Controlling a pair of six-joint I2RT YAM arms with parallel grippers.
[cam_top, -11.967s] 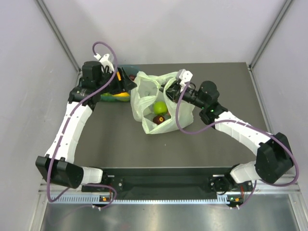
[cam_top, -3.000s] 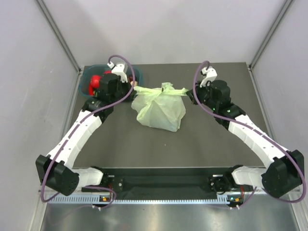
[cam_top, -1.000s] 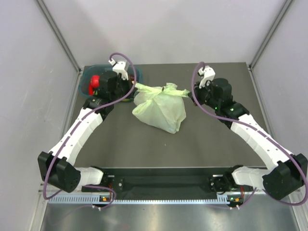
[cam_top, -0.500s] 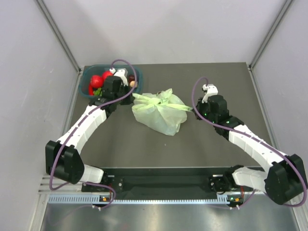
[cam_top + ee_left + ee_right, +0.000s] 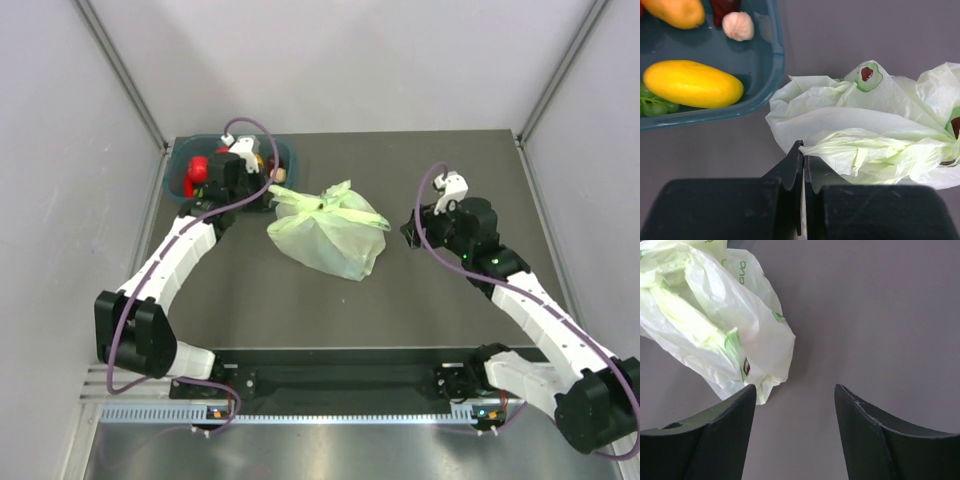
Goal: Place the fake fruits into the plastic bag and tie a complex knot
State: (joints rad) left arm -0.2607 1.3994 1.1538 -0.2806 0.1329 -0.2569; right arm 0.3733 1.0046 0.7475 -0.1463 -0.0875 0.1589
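Overhead, the plastic bag [image 5: 330,240] lies as a closed, crumpled bundle near the middle of the dark worktop [image 5: 450,160], with the knot [image 5: 322,205] bunched on its upper side and short ends sticking out. The left end effector [image 5: 270,188] sits at the bag's far-left corner, just beside the teal tub [image 5: 285,155], where a red apple [image 5: 198,167] shows. The right end effector [image 5: 410,232] is well above the worktop just right of the bag, apart from it. From the left wrist, the two black fingers [image 5: 792,165] are pressed together, and a bunched strip of the pale green plastic starts right at their tips, so this end effector is pinching the bag. The tub's corner fills the upper left of that view, holding a yellow mango [image 5: 692,84] and green grapes [image 5: 655,105]. From the right wrist, the fingers stand wide apart with bare worktop between them, holding nothing. The bag lies at the upper left of that view, its lowest corner just beside the left fingertip. They do not touch.
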